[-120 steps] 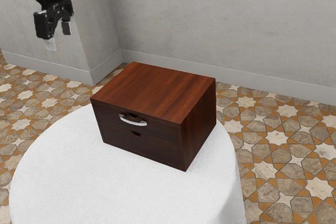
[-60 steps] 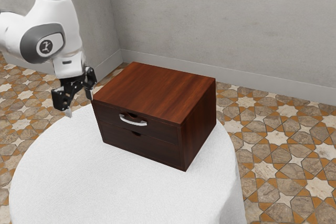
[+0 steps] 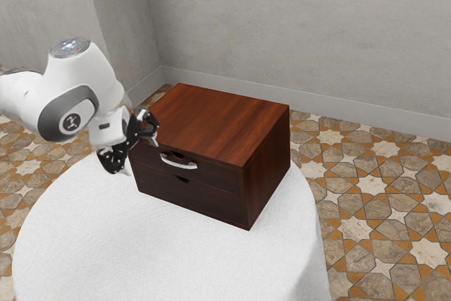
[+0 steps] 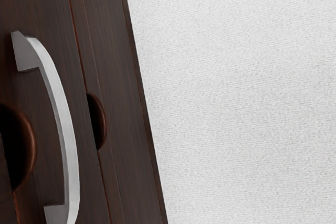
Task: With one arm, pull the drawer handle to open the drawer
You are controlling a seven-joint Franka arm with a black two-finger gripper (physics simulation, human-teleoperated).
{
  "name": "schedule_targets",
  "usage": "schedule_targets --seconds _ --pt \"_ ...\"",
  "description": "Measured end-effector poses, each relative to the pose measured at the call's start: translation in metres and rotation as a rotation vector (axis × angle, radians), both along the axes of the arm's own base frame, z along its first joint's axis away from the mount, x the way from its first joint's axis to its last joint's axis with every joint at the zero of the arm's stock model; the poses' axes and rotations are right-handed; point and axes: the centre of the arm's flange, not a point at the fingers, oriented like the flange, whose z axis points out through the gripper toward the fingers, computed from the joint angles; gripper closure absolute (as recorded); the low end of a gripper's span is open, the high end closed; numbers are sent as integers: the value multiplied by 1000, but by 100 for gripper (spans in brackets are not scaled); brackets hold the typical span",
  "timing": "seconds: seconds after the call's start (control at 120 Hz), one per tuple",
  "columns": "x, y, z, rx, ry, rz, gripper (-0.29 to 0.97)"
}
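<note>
A dark wooden cabinet [image 3: 211, 121] with two drawers stands on the round white table [image 3: 106, 244]. Both drawer fronts sit flush with the cabinet. The upper drawer [image 3: 211, 167] carries a curved silver handle [image 3: 177, 162]; the lower drawer [image 3: 204, 199] has only a small notch. My gripper [image 3: 134, 144] hangs open at the cabinet's front corner, on the exterior view's left, a short way from the handle and not touching it. In the wrist view the silver handle [image 4: 58, 129] runs along the dark drawer front [image 4: 110, 77], close under my hand.
White tablecloth [image 4: 236, 103] spreads out in front of the cabinet. The table edge curves around toward the patterned tile floor [image 3: 380, 195]. A grey wall corner [image 3: 120, 33] stands behind my arm.
My arm has come down from high at the exterior view's upper left to the cabinet's front corner, closing in on the handle. The cabinet and its drawers have not moved.
</note>
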Motion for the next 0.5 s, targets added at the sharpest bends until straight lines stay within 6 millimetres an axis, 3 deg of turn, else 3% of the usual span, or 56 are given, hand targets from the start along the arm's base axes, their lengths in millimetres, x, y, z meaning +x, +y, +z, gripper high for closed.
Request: schedule_targets --seconds 0.308,0.5 --pt "-3 -8 -18 20 -88 -71 0" --pt "-23 -3 -40 28 -101 -95 0"
